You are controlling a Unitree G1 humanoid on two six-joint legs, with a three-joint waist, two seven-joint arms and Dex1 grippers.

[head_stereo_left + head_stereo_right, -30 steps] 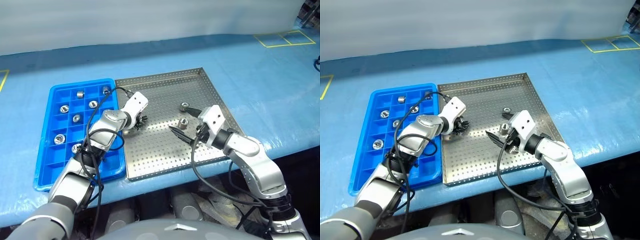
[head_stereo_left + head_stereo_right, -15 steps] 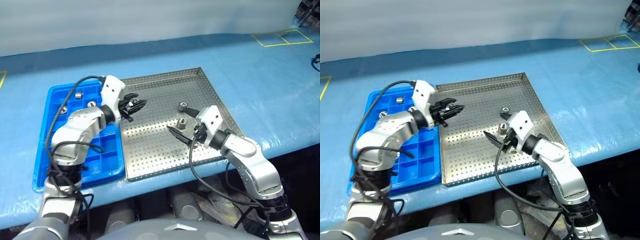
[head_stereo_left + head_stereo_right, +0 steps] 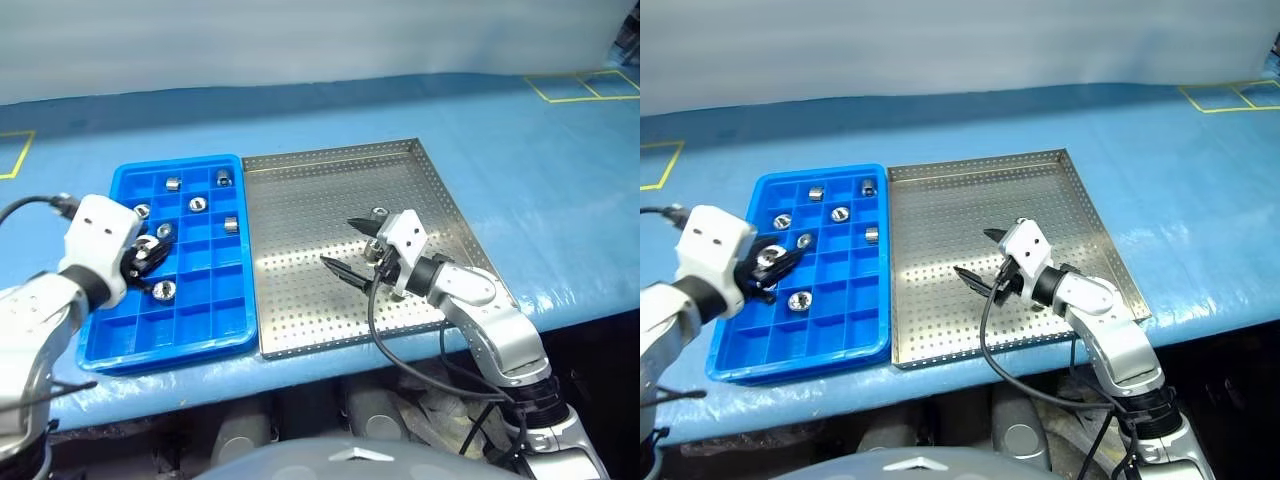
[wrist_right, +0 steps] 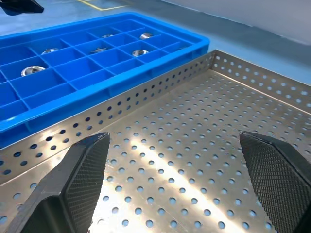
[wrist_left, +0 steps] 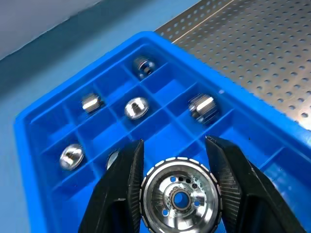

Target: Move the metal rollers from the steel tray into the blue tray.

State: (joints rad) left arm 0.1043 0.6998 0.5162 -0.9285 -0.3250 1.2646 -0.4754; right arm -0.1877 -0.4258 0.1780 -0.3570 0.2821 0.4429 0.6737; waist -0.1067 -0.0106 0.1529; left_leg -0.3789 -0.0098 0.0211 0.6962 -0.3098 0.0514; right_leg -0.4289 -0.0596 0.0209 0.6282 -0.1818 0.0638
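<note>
Item: left tool (image 5: 180, 191). We logged it clenched on one metal roller (image 5: 181, 196), disc face toward its wrist camera, a black finger on either flank. A second before, this tool sat low over the left edge of the steel tray (image 3: 300, 215); we then recorded it swung left and raised, so that it hung over the left-hand cells of the blue tray (image 3: 235, 325). We judged the carry done and the drop still owed.

Item: rollers already binned. We counted several in the blue tray, most in cells ahead of the left tool, toward the far rim: one (image 5: 201, 107) ahead and toward the steel tray, one (image 5: 136, 108) straight ahead, one (image 5: 91, 102) beside that. One more (image 3: 163, 290) lay in a cell just beside the tool, toward the bench's near edge.

Item: right tool (image 3: 360, 250). Released, fingers spread wide, holding nothing, low over the steel tray's perforated floor and barely shifted over the same second.

Item: rollers left on steel. One (image 3: 379, 213) lay just past the right tool's far finger. A second stood between the fingers in the earlier pictures; the tool's body now partly covered that spot, but we could still see it.

Item: bench (image 3: 520, 150), blue-covered, carrying both trays side by side.
</note>
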